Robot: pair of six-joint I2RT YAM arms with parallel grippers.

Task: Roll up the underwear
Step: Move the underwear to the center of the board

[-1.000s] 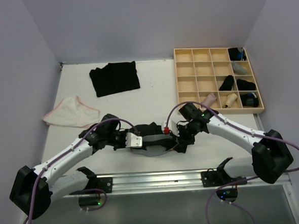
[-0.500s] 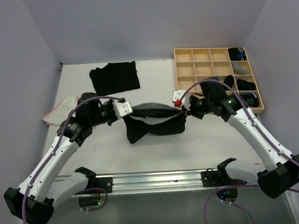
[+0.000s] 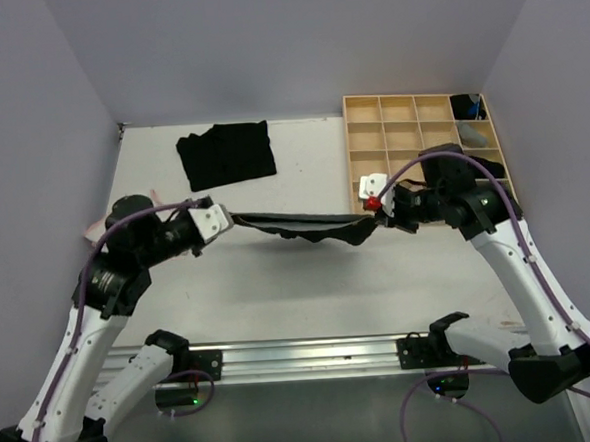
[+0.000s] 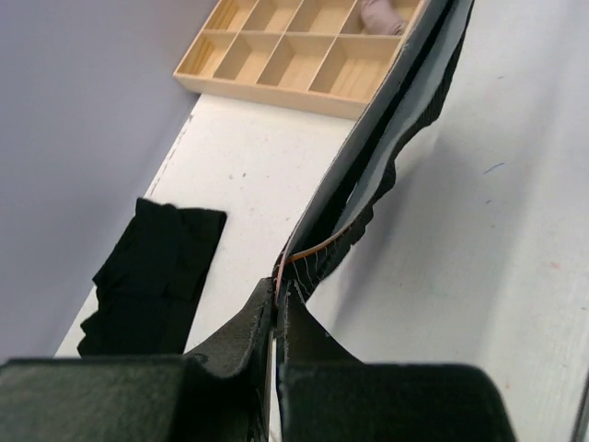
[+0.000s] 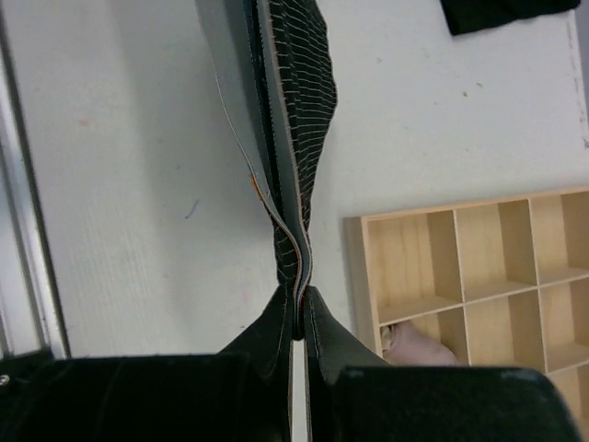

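Nearest us, a metal rail [image 3: 313,355] runs along the front edge of the table [image 3: 280,302]. Just beyond it we see the black underwear [image 3: 295,226] drawn out into a long narrow band between the arms. Its long axis lies left to right, roughly parallel to the rail, one end pointing at each arm. It sags slightly in the middle and seems to hang well above the tabletop.

The left gripper [image 3: 227,218] is pinched tight on the left end, and the right gripper [image 3: 368,211] is clamped on the right end. Both wrist views show cloth squeezed between closed fingers.

Farther back on the left, a whitish brief [image 3: 97,229] with pink edging peeks out behind the left arm. Beyond it a pile of black briefs [image 3: 226,155] lies flat. At the far right stands the wooden grid tray [image 3: 366,136], with small rolls [image 3: 450,161] in its right-hand compartments.
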